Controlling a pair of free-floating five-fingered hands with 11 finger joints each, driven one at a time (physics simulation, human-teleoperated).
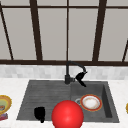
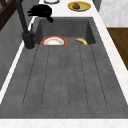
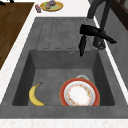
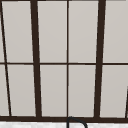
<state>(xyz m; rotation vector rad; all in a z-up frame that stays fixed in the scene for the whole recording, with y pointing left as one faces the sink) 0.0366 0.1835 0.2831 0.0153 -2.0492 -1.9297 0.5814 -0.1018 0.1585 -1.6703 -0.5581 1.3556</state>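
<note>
Right hand point(image 1: 81, 77): at the faucet point(image 1: 68, 72) spout, back edge of the sink point(image 1: 25, 100), fingers stretched toward the back wall and thumb pointing down, w/ nothing held; it hangs above the basin, nearer the spout than anything else. Plate point(image 1: 91, 102) lies directly below on the basin floor, banana point(image 3: 35, 95) toward the basin's front edge. Left hand point(image 1: 40, 114): idle near sink's front-left corner, beside red ball point(image 1: 67, 115); its fingers can't be made out.

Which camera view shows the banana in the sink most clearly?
The right side view shows the banana best: it lies whole and unobstructed on the basin floor, left of the red-rimmed plate. In the left side view, part of the banana shows above the basin's near edge, beside that plate.
</note>
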